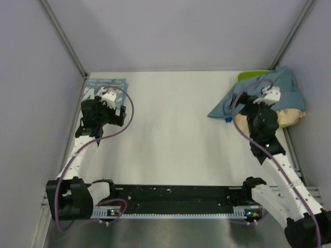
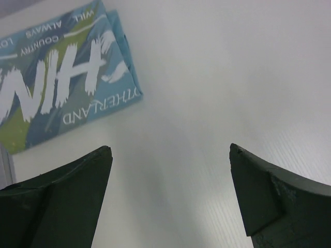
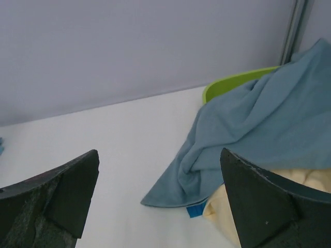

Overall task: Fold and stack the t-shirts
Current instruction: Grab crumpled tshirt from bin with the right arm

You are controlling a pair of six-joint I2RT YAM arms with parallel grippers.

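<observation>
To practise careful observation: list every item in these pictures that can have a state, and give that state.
Lime-green tub: mostly covered by shirts.
Teal t-shirt: folded, lying flat.
Slate-blue t-shirt: unfolded, crumpled, draped over the tub's rim.
Cream t-shirt: unfolded, bunched partly under the slate-blue one.
Left fingers: open, empty.
Right fingers: open, empty.

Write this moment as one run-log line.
left hand open, empty | right hand open, empty | teal shirt folded, far left | slate-blue shirt unfolded, draped over green tub

White table (image 1: pixel 176 134) bearing folded teal lettered shirt (image 1: pixel 97 86) at far-left corner; slate-blue shirt (image 1: pixel 279 90), cream shirt (image 1: pixel 290 117) and lime-green tub (image 1: pixel 250 75) heaped far right.
</observation>
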